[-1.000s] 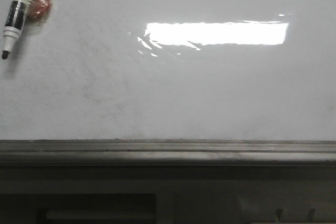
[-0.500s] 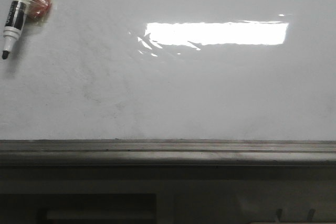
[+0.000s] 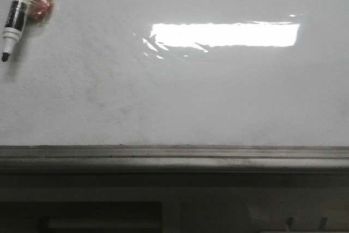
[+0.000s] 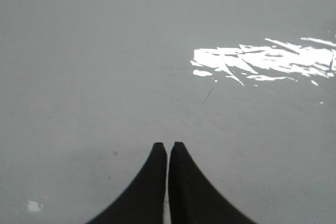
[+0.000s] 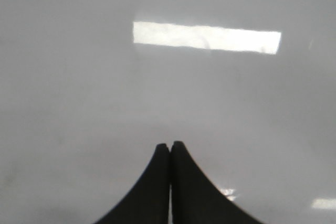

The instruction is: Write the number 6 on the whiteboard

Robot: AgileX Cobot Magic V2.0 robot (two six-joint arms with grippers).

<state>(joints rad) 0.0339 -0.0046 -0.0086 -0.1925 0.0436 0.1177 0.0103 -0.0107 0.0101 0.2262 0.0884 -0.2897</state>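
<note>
The whiteboard (image 3: 218, 96) fills the front view, glossy white with faint grey smudges and a grey metal ledge (image 3: 174, 156) along its lower edge. No number 6 shows on it. A black-and-white marker (image 3: 15, 15) hangs at the far upper left, tip down, taped beside a red round piece (image 3: 39, 5). Neither gripper shows in the front view. In the left wrist view my left gripper (image 4: 168, 145) is shut and empty over the board (image 4: 105, 66). In the right wrist view my right gripper (image 5: 169, 145) is shut and empty over the board (image 5: 79, 103).
A bright rectangular light glare (image 3: 223, 34) lies on the board's upper middle. It also shows in the left wrist view (image 4: 262, 61) and the right wrist view (image 5: 205, 38). Dark furniture (image 3: 109, 211) sits below the ledge.
</note>
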